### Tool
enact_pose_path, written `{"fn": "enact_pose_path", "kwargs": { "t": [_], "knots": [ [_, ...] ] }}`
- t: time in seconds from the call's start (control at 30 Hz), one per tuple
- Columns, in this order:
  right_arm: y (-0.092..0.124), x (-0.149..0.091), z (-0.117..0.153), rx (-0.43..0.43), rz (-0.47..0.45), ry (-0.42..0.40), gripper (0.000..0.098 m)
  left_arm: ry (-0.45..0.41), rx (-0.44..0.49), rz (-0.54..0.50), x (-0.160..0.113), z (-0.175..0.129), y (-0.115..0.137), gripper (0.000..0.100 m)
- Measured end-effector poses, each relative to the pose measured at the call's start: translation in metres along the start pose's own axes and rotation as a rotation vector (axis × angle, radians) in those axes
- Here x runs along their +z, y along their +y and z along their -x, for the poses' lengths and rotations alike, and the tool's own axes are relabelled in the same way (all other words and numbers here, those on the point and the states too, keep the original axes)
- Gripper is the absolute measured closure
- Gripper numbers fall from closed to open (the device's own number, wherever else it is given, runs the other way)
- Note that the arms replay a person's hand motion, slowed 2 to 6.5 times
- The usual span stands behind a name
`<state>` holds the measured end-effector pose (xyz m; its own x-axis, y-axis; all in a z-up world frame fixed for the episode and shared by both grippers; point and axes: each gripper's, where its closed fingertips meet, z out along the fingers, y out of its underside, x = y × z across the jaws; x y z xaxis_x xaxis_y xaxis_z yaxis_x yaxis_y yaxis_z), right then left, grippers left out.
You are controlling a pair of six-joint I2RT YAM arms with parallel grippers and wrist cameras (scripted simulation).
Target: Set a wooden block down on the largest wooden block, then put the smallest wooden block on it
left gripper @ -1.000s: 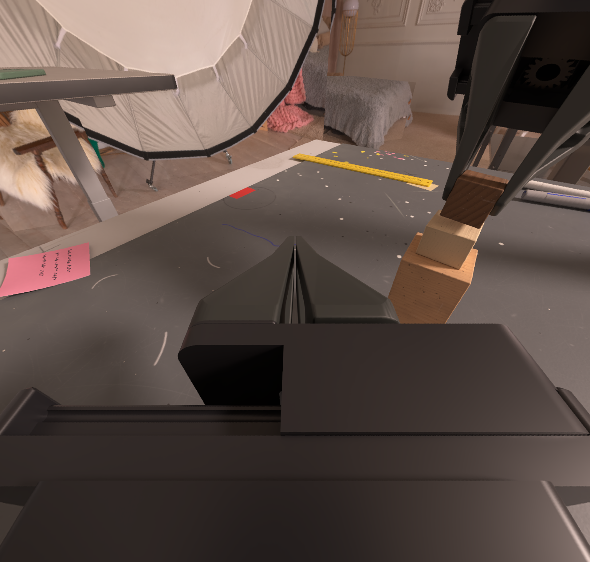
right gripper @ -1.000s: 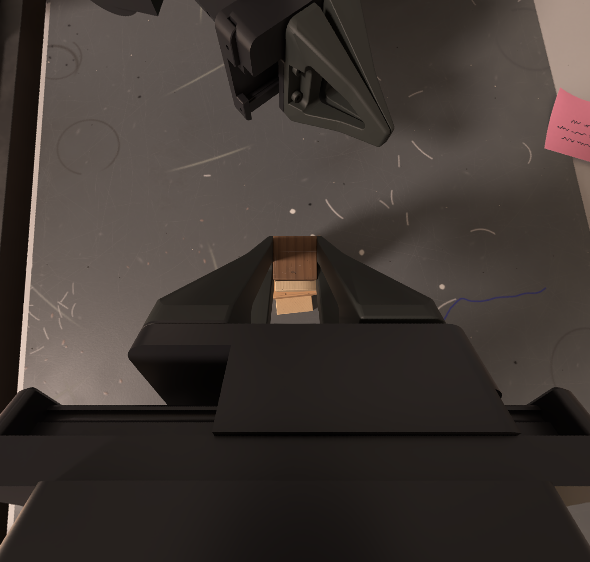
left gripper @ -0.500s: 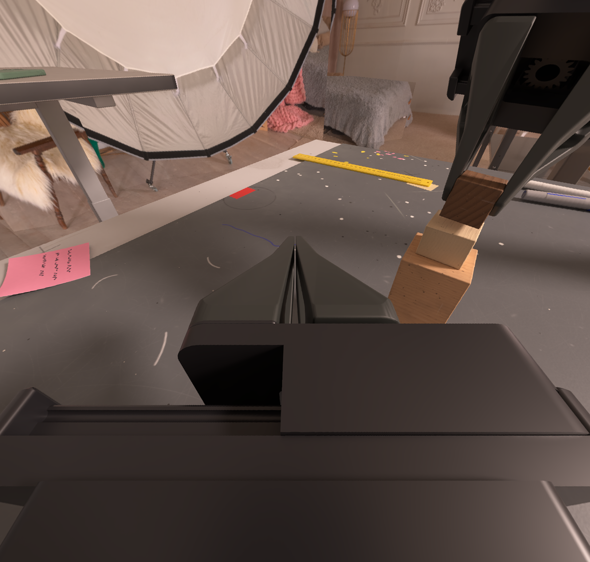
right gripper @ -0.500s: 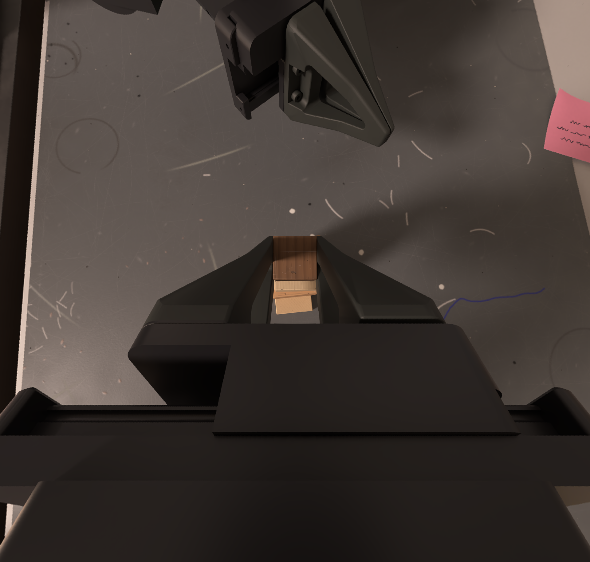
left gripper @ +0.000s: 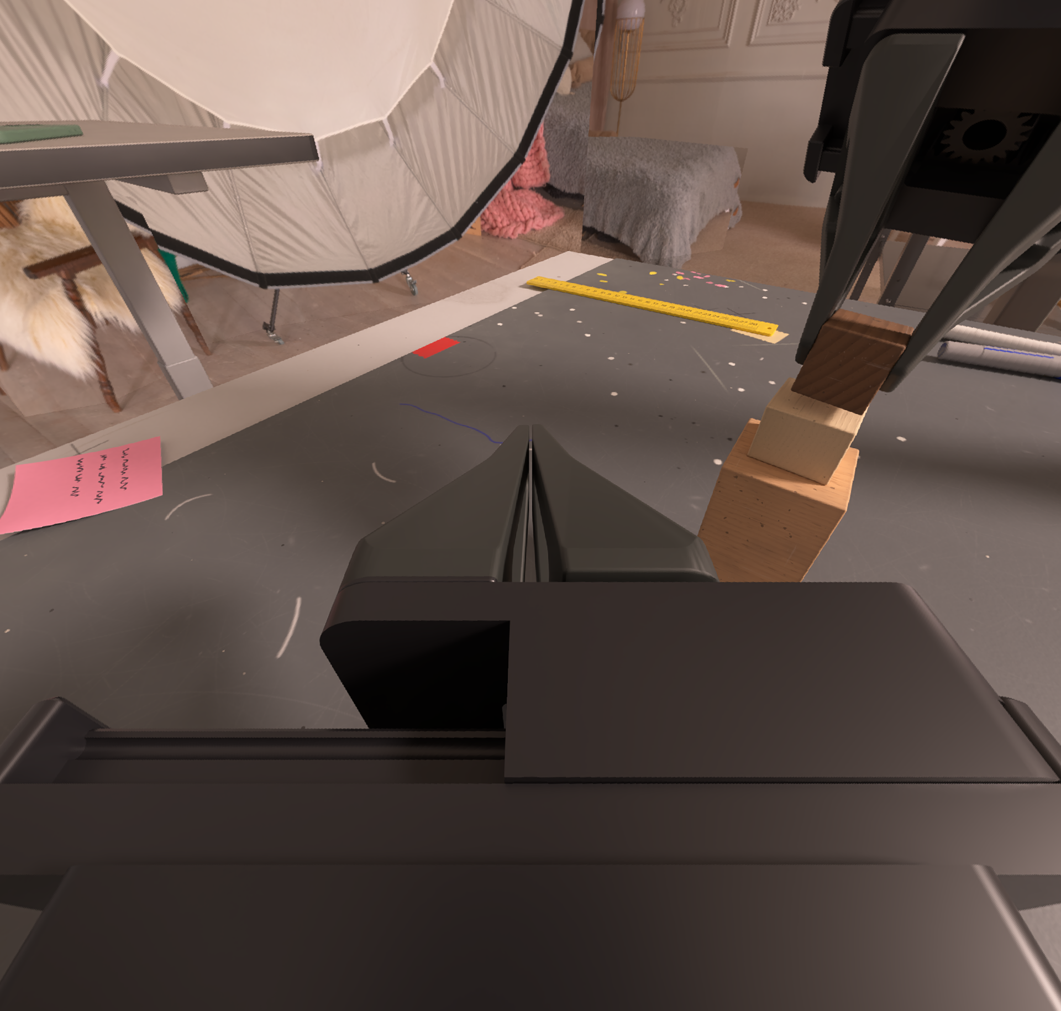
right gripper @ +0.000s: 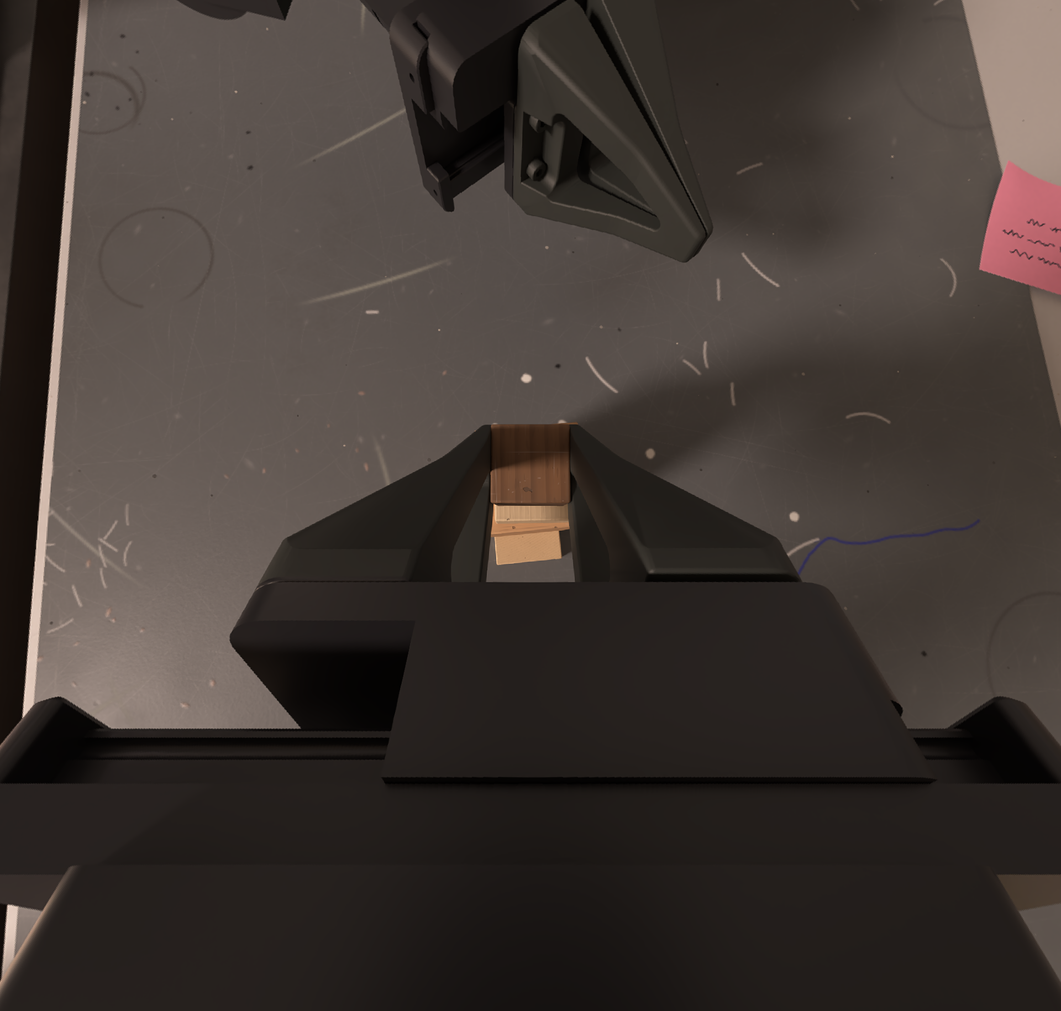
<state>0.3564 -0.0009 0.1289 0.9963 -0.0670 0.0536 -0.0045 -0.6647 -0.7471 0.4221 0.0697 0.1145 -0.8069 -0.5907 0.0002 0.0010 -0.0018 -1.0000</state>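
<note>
Two-block stack on grey table [left gripper: 574,386]: biggest tan block [left gripper: 769,518] at bottom, pale middle block [left gripper: 804,438] on top, turned slightly askew. Smallest dark brown block [left gripper: 847,360] just above pale block, clamped between right gripper [left gripper: 850,363] fingers [right gripper: 597,501]. Left gripper [left gripper: 529,449] just beside stack, low over table, fingers pressed together, holding nothing. Pink note [left gripper: 86,481] at table edge; yellow ruler [left gripper: 649,306] at far end.

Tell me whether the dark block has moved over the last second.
No. The dark block stays at the same spot relative to the pale block and the yellow ruler, clamped by the right gripper.
</note>
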Motion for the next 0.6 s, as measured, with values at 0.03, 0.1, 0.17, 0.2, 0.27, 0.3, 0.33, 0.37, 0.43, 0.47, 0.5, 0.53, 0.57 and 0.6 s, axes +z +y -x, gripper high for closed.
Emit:
{"fn": "enact_pose_path", "kwargs": {
  "t": [0.03, 0.1, 0.17, 0.2, 0.27, 0.3, 0.33, 0.37, 0.43, 0.47, 0.5, 0.53, 0.57, 0.6],
  "knots": [
    [0.0001, 0.0001, 0.0001, 0.000, 0.000, 0.000, 0.0767, 0.000, 0.000, 0.000, 0.0000, 0.0000, 0.0000, 0.099],
    [0.0006, 0.0003, 0.0002, 0.000, 0.000, 0.000, 0.0767, 0.000, 0.000, 0.000, 0.0000, 0.0000, 0.0000, 0.099],
    [0.0011, 0.0007, 0.0005, 0.000, 0.001, -0.001, 0.0767, 0.000, 0.000, 0.000, 0.0000, 0.0000, 0.0000, 0.099],
    [0.0013, 0.0008, 0.0006, 0.000, 0.001, -0.001, 0.0767, 0.000, 0.000, 0.000, 0.0000, 0.0000, 0.0000, 0.099],
    [0.0016, 0.0010, 0.0007, -0.001, 0.000, -0.001, 0.0767, 0.000, 0.000, 0.000, 0.0000, 0.0000, 0.0000, 0.099],
    [0.0018, 0.0010, 0.0008, -0.001, 0.000, 0.000, 0.0767, 0.000, 0.000, 0.000, 0.0000, 0.0000, 0.0000, 0.099],
    [0.0018, 0.0010, 0.0009, -0.002, 0.000, 0.000, 0.0767, 0.000, 0.000, 0.000, 0.0000, 0.0000, 0.0000, 0.099],
    [0.0019, 0.0010, 0.0009, -0.003, 0.000, -0.001, 0.0767, 0.000, 0.000, 0.000, 0.0000, 0.0000, 0.0000, 0.099],
    [0.0018, 0.0010, 0.0010, -0.007, 0.000, -0.001, 0.0767, 0.000, 0.000, 0.000, 0.0000, 0.0000, -0.0001, 0.099],
    [0.0018, 0.0010, 0.0010, -0.009, 0.000, -0.001, 0.0767, 0.000, 0.000, 0.000, 0.0000, 0.0000, -0.0001, 0.099],
    [0.0018, 0.0010, 0.0011, -0.010, 0.000, -0.001, 0.0767, 0.000, 0.000, 0.000, 0.0000, 0.0000, -0.0001, 0.099],
    [0.0018, 0.0010, 0.0011, -0.011, 0.000, -0.001, 0.0767, 0.000, 0.000, 0.000, 0.0000, 0.0000, -0.0001, 0.099],
    [0.0019, 0.0010, 0.0013, -0.011, 0.000, -0.002, 0.0766, 0.000, 0.000, 0.000, 0.0000, 0.0000, -0.0001, 0.099],
    [0.0018, 0.0010, 0.0016, -0.012, -0.001, -0.003, 0.0746, 0.000, 0.000, 0.000, 0.0000, 0.0000, -0.0001, 0.099]
  ]
}}
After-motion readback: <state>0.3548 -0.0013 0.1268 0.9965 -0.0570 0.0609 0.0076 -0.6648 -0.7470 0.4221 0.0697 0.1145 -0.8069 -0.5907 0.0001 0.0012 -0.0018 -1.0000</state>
